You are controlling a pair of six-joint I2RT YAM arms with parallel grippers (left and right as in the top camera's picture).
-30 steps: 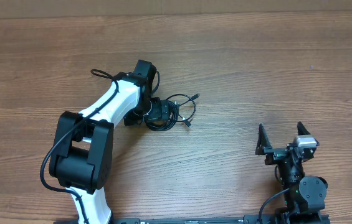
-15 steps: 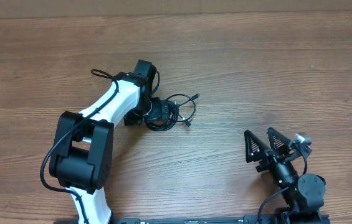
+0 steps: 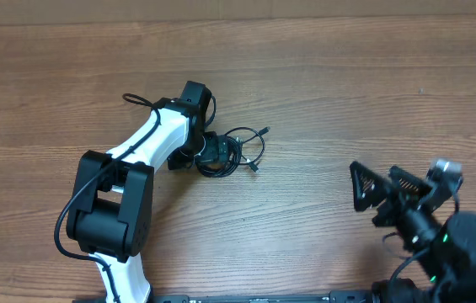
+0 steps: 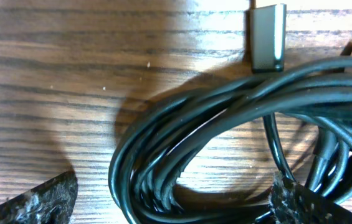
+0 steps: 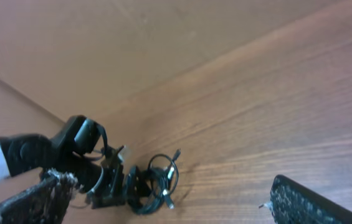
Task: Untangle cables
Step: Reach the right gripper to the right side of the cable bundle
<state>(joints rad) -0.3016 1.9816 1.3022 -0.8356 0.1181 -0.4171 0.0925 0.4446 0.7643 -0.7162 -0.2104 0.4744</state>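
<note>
1. Nearest your side of the table (image 3: 347, 84), at its right, the right gripper (image 3: 385, 187) hangs above bare wood. Its jaws are spread wide, with nothing between them.
2. It is well apart from the cables (image 3: 242, 150), which its wrist camera shows as a small dark tangle (image 5: 157, 180) further out on the wood.
3. Further in, left of centre, the left gripper (image 3: 212, 156) is down at the left edge of the bundle. Its jaws are released too.
4. The left wrist view shows one fingertip (image 4: 35, 202) on each side of the coiled strands (image 4: 225, 112). You cannot tell whether either pad touches them.
5. The cables lie flat on the table as several overlapping loops, and the strands cross one another.
6. Past the loops, a silver plug end (image 4: 268, 37) lies on the wood just beside the bundle.
7. Farthest away, the table runs bare to its back edge.
</note>
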